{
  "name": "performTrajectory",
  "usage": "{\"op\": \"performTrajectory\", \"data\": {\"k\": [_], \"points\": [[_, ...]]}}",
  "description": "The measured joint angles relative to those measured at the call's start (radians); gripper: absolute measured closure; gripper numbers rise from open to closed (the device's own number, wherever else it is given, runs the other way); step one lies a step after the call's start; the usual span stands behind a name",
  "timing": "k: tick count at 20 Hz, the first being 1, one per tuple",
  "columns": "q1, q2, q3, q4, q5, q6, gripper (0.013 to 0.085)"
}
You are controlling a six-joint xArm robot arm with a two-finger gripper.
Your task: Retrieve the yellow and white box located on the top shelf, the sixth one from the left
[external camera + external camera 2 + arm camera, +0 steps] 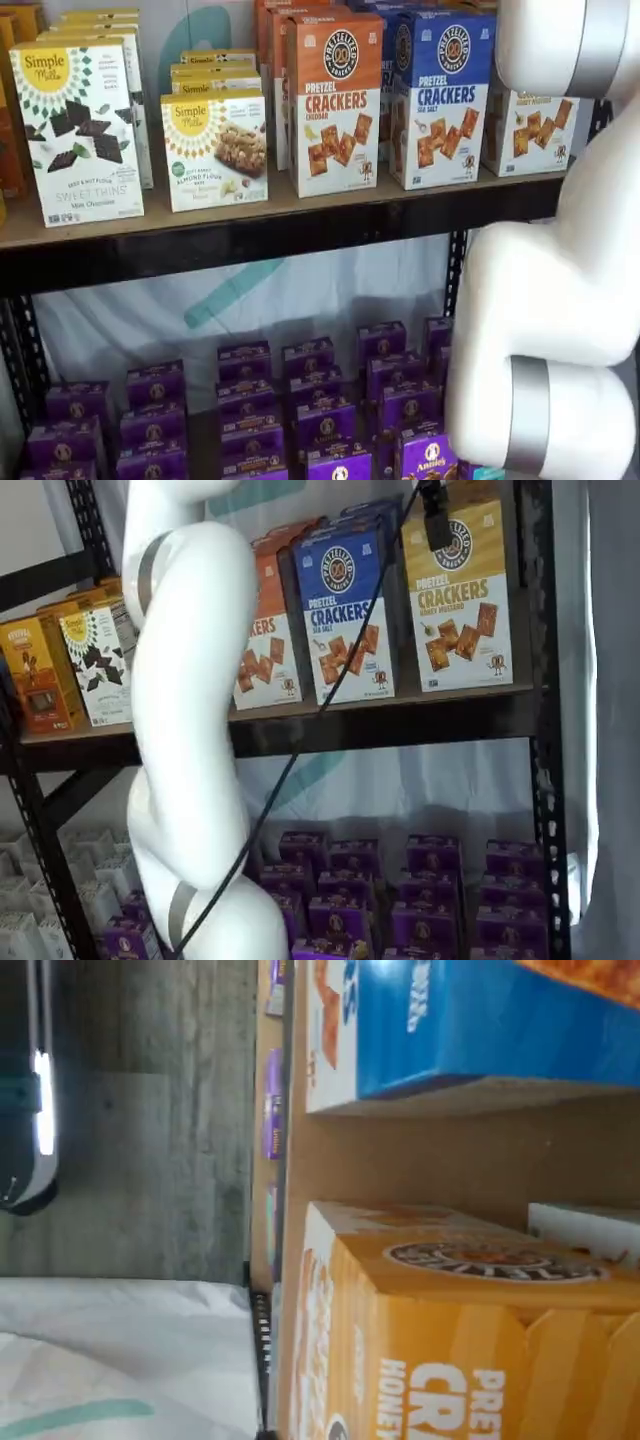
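Observation:
The yellow and white box stands at the right end of the top shelf, upright, next to the blue-topped box. In a shelf view the white arm hides most of it, leaving only its white lower part in sight. The wrist view shows its yellow top with the round dark logo close up. My gripper shows only as a black finger with a cable hanging from the view's top edge, in front of the box's upper left corner. No gap between fingers shows.
An orange-topped box and Simple Mills boxes stand further left on the top shelf. Purple boxes fill the lower level. A black rack post rises just right of the yellow box. White sheeting hangs behind.

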Motion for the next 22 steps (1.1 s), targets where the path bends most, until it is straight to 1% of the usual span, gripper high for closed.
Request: {"op": "performTrajectory", "data": {"k": [4, 11, 19, 20, 22], "points": [[0.002, 0.006, -0.01, -0.001, 0.014, 0.003, 0.013], [-0.001, 0.005, -0.007, 0.012, 0.016, 0.004, 0.013], [-0.011, 0.017, -0.019, 0.03, 0.038, 0.003, 0.013], [-0.013, 0.016, -0.017, 0.034, 0.037, 0.002, 0.017], [-0.014, 0.018, -0.02, 0.036, 0.041, 0.001, 0.017]]}}
